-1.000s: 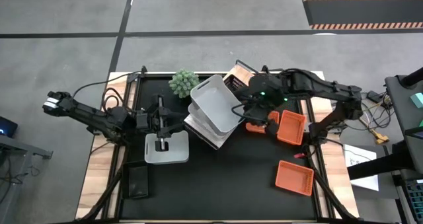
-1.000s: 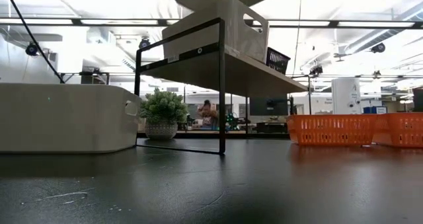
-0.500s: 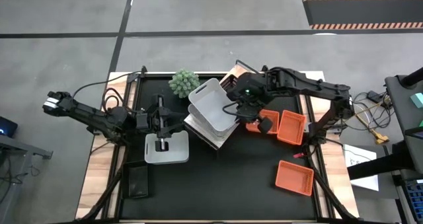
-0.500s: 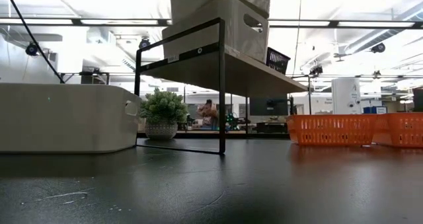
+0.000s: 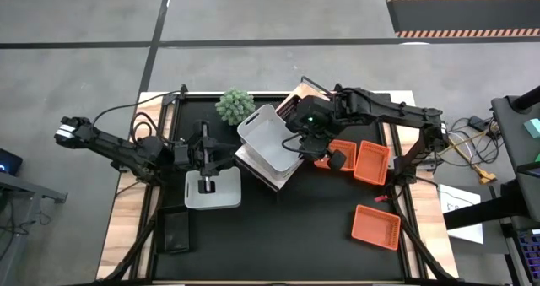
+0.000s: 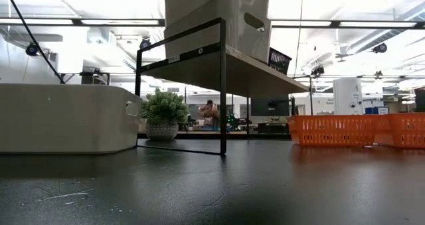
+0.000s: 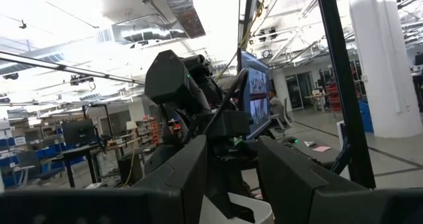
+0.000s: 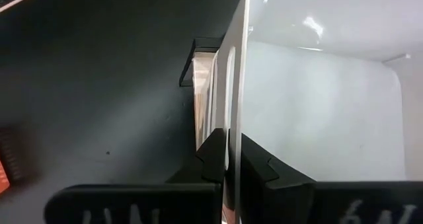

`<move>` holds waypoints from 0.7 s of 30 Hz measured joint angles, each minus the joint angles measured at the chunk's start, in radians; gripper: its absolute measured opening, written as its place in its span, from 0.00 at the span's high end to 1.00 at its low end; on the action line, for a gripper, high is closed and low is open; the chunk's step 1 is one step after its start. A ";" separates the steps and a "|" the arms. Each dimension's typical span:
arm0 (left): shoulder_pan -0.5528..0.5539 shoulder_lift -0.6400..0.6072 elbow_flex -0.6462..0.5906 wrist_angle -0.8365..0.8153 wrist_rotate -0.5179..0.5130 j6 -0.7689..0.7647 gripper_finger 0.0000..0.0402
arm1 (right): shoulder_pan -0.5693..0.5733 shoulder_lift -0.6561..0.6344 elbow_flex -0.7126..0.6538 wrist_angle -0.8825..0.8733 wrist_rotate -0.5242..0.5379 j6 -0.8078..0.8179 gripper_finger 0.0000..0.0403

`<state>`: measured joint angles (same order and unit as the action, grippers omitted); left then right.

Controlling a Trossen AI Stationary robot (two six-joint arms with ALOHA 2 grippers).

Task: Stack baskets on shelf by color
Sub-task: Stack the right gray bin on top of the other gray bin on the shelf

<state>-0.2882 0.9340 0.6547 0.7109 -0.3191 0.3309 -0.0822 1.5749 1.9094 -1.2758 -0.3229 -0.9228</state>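
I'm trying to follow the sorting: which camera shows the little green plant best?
The high view: the plant sits beside the shelf, behind the white basket the right gripper holds. The low view shows it in its pot. Neither wrist view shows it.

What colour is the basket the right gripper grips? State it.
White; the basket in the right gripper shows best in the high view.

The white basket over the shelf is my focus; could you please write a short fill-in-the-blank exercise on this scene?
1. The right pincer is shut on the wall of a ____ basket.
2. That basket is above the ____.
3. The green plant stands ____ the shelf in the high view.
4. The left pincer hangs over another white basket on the ____.

Missing words: white; shelf; beside; table
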 joint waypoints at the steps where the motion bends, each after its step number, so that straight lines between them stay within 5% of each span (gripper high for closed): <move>1: 0.000 0.000 0.000 0.000 0.000 0.000 0.70 | -0.001 0.000 0.000 -0.001 0.000 -0.006 0.98; 21: -0.001 0.000 -0.001 -0.001 0.000 0.000 0.70 | -0.021 0.006 -0.001 -0.032 0.008 -0.076 0.98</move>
<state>-0.2890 0.9344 0.6537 0.7101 -0.3191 0.3305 -0.1036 1.5811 1.9083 -1.3076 -0.3149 -0.9983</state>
